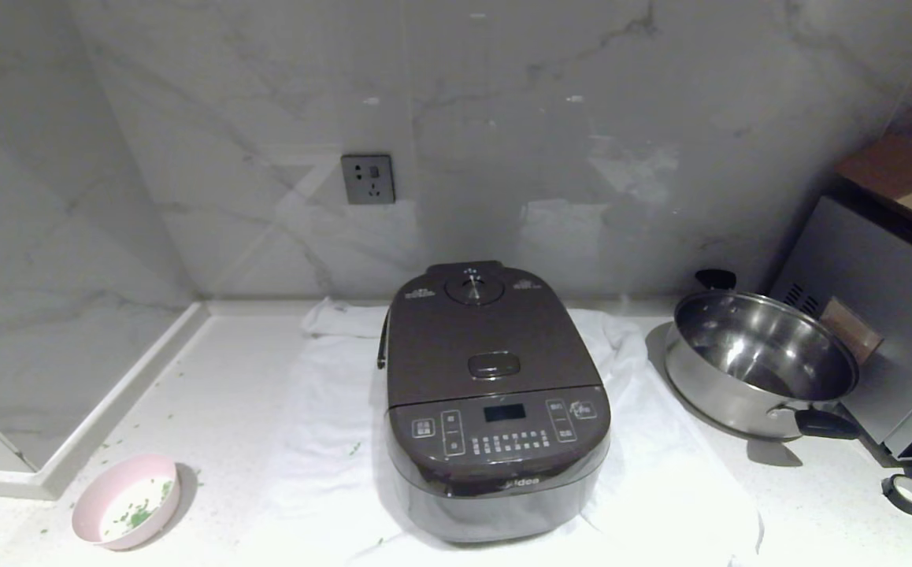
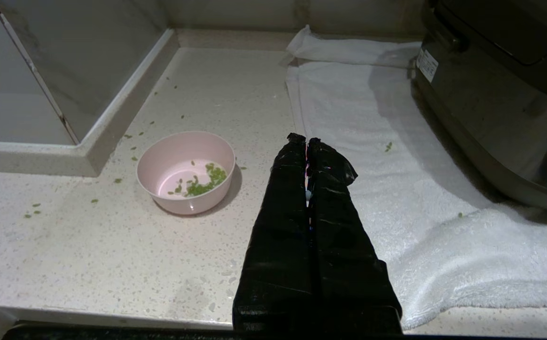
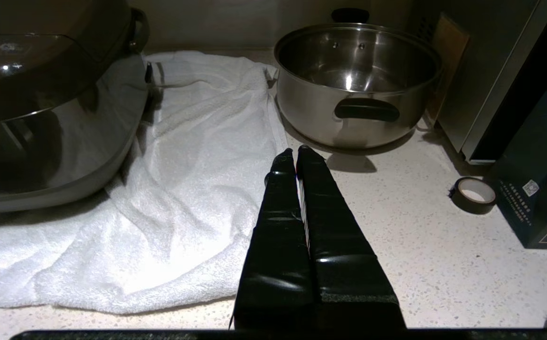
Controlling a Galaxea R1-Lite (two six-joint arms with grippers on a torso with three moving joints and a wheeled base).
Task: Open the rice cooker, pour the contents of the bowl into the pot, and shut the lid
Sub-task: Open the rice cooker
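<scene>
The dark brown rice cooker (image 1: pixel 495 409) stands on a white towel (image 1: pixel 322 441) in the middle of the counter, its lid (image 1: pixel 487 335) shut, so the pot is hidden. A small pink bowl (image 1: pixel 127 501) with green contents (image 1: pixel 139 516) sits at the counter's front left. In the left wrist view the bowl (image 2: pixel 186 172) lies beside my left gripper (image 2: pixel 305 139), which is shut and empty above the counter at the towel's edge. My right gripper (image 3: pixel 294 151) is shut and empty, in front of the steel pan, with the cooker (image 3: pixel 47 94) off to its side. Neither arm shows in the head view.
A shiny steel pan (image 1: pixel 763 362) with black handles stands right of the cooker. A grey metal oven box (image 1: pixel 881 315) fills the far right. A tape roll (image 1: pixel 906 493) lies at the front right. Green bits are scattered round the bowl. Marble walls close the back and left.
</scene>
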